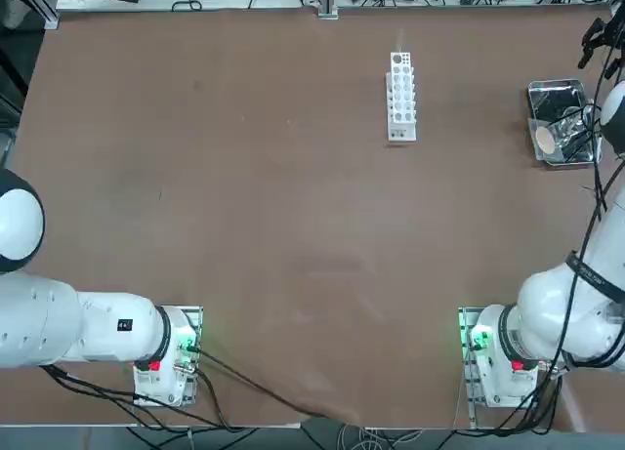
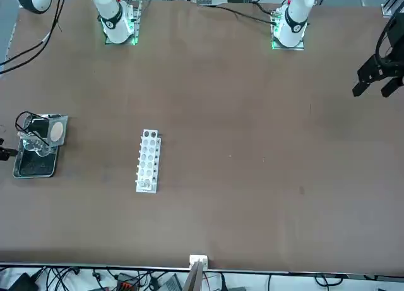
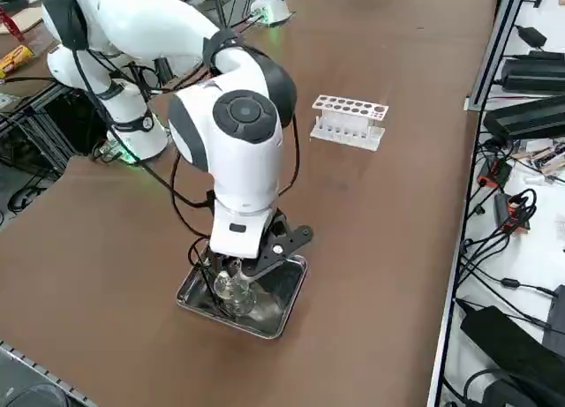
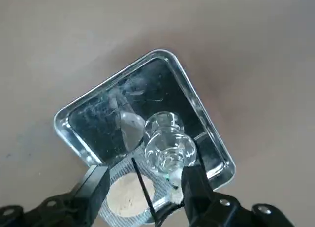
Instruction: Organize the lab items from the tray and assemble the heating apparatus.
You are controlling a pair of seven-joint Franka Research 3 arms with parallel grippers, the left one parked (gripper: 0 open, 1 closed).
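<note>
Black right gripper (image 4: 142, 187), fingers spread wide, hangs low over the shiny metal tray (image 4: 74, 116) holding the small clear glass burner (image 4: 167, 143). Centre both fingers astride the burner body before closing; avoid the grey mesh (image 4: 129, 193).

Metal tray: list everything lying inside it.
Inside the tray stand a clear glass burner, a grey mesh with tan centre and a thin black wire stand. The open right pincer hides part of the mesh and stand.
</note>
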